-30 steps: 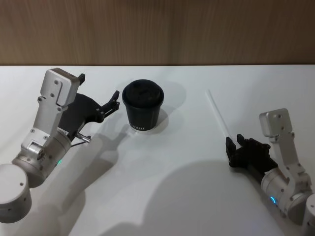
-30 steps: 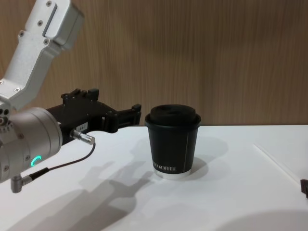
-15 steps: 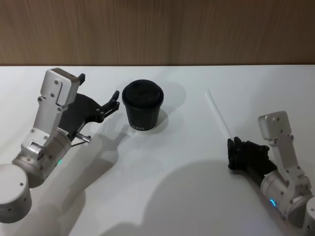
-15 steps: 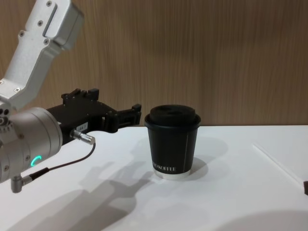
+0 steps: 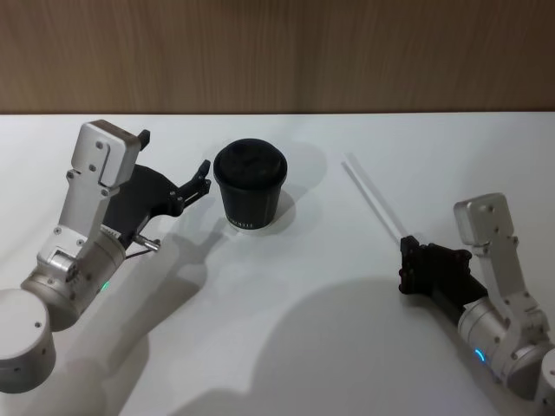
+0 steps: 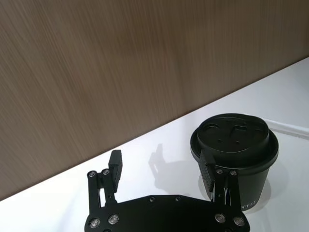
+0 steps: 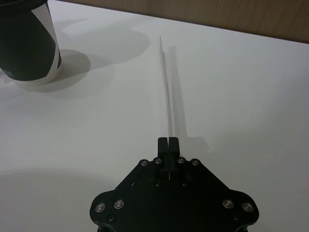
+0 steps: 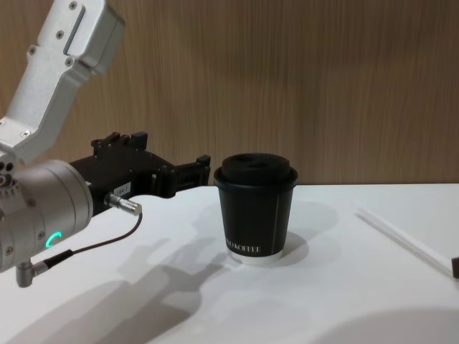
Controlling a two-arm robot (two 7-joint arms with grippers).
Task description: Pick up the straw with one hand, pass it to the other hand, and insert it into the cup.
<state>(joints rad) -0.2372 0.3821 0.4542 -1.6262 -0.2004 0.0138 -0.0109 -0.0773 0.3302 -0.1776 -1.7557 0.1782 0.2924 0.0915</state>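
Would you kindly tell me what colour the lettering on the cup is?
The lettering is white, low on the black cup; the chest view shows it best.

- White counter (image 5: 303, 130), smooth and plain, crossed by soft grey shadows (image 5: 347, 338).
- Brown wood-grain wall (image 5: 277, 52) right behind, meeting the far edge of the counter.
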